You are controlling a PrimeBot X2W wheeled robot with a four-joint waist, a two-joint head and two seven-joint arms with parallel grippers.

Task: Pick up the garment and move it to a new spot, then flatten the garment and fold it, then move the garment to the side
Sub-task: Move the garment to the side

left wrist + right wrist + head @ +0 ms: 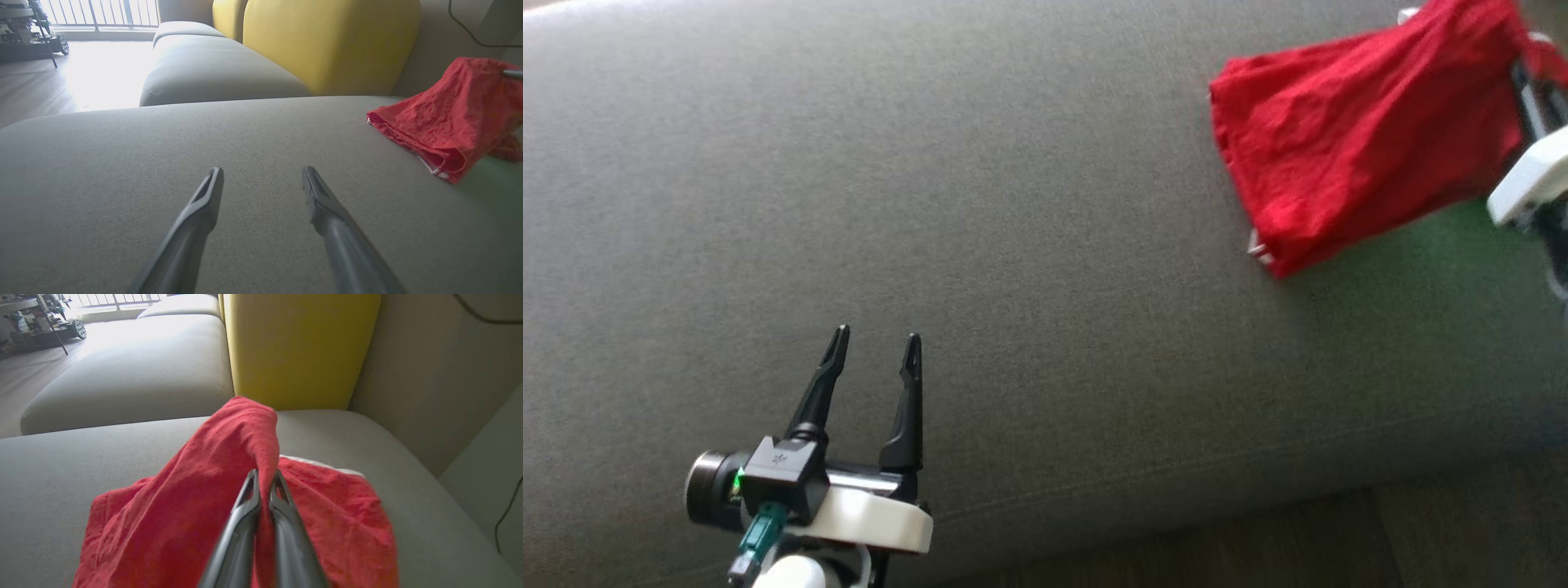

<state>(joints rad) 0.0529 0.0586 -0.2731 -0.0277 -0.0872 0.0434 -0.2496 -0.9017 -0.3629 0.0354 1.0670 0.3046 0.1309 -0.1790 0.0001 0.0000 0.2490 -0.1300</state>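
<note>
Right wrist view: right gripper (pixel 264 475) pinching the red garment (pixel 175 514).
A fold of cloth is lifted between its closed jaws while the rest drapes on the grey sofa seat (pixel 1013 245), near its right end; the left gripper (pixel 876 341) hovers well apart, jaws spread wide.

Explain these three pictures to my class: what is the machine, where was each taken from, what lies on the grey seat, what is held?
It is a wheeled robot with two arms, each ending in a gripper with two long dark fingers. One picture looks down from its head camera; the others look along the fingers from its left and right wrists. On the grey fabric sofa seat lies a crumpled red cloth garment, before a yellow back cushion. The left gripper is open, empty, over bare seat. The right gripper is shut on a fold of the garment, holding that part raised while the rest lies on the seat.
</note>
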